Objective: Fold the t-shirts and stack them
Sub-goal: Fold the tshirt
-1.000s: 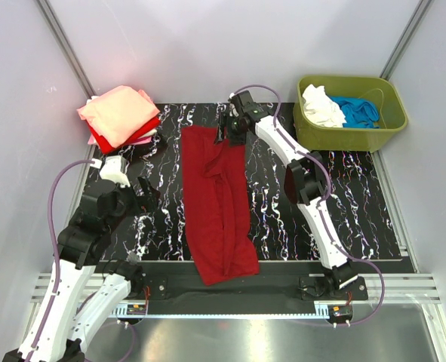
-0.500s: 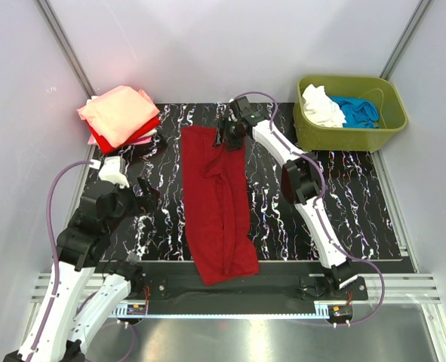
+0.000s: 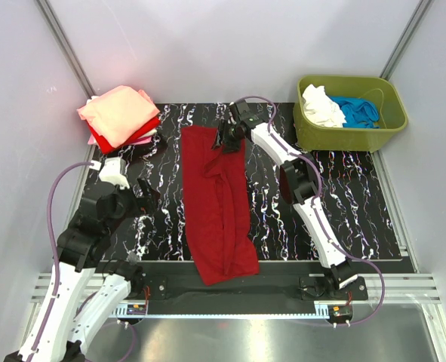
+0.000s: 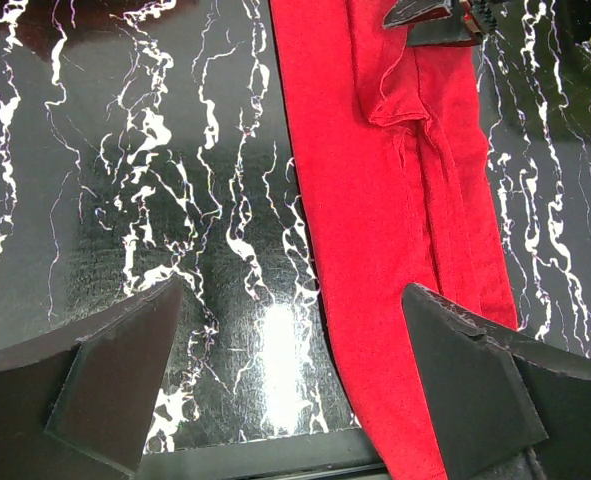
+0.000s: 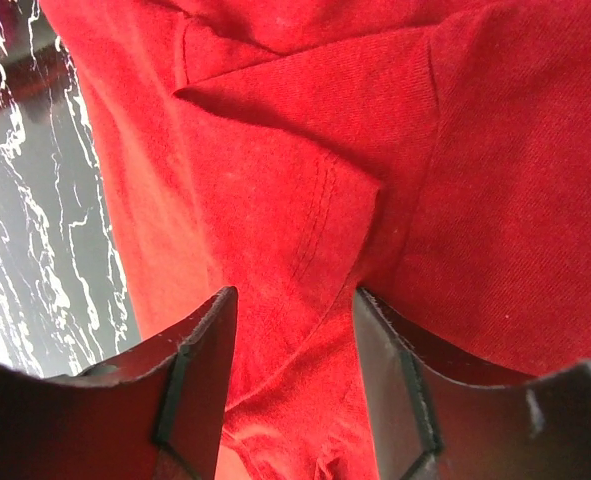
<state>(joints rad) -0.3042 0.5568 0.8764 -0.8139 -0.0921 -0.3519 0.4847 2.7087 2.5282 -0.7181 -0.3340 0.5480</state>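
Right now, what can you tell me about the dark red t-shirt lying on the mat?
The dark red t-shirt looks like soft cotton, folded lengthwise into a long wrinkled strip, a stitched sleeve hem showing. It lies flat on the black marbled mat, running from far side to near edge. The right gripper straddles a fold at its far end, jaws open.

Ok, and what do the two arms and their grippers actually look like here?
Both the left arm and right arm have white shells with black joints, and a lilac cable loops along each. The left gripper and right gripper are black, with flat, wedge-shaped dark fingers.
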